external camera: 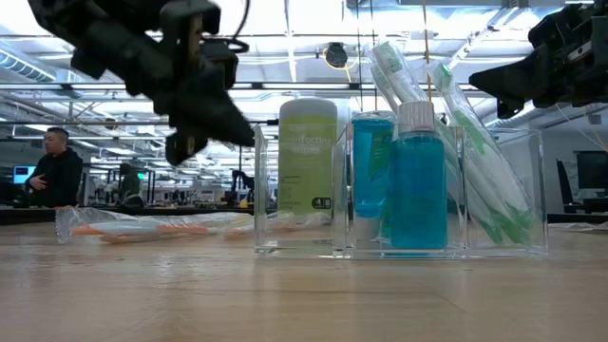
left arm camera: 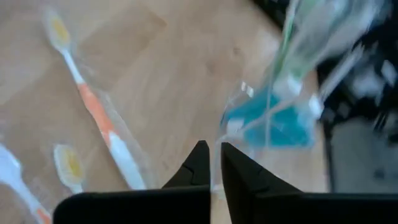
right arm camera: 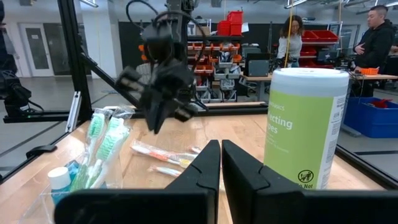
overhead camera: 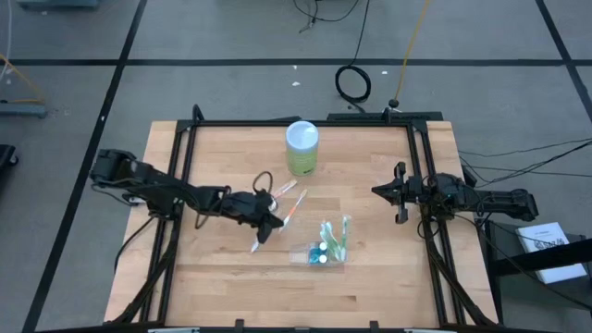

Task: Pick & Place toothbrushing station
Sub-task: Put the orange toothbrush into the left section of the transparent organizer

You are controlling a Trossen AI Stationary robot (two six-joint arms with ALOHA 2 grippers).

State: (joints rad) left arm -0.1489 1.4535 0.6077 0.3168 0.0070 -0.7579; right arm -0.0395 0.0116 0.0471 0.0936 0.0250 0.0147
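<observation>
Table (overhead camera: 213, 277): bare wood.
Wipes canister (overhead camera: 302, 148): upright at the back; a wide swing could topple it.
Clear organizer (overhead camera: 328, 250): holds green brushes, blue bottles; light, easily shoved.
Orange toothbrushes (overhead camera: 289, 205): loose beside it; wrappers may slip.
My left gripper (overhead camera: 264, 227): fingers nearly together, empty.
My right gripper (overhead camera: 400, 192): closed, waiting at the right edge.

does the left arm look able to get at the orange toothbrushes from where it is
Probably yes. The left pincer hangs shut well above the table right beside the orange toothbrushes, with nothing between them. The clear organizer stands off to the other side. It would need to open first.
</observation>
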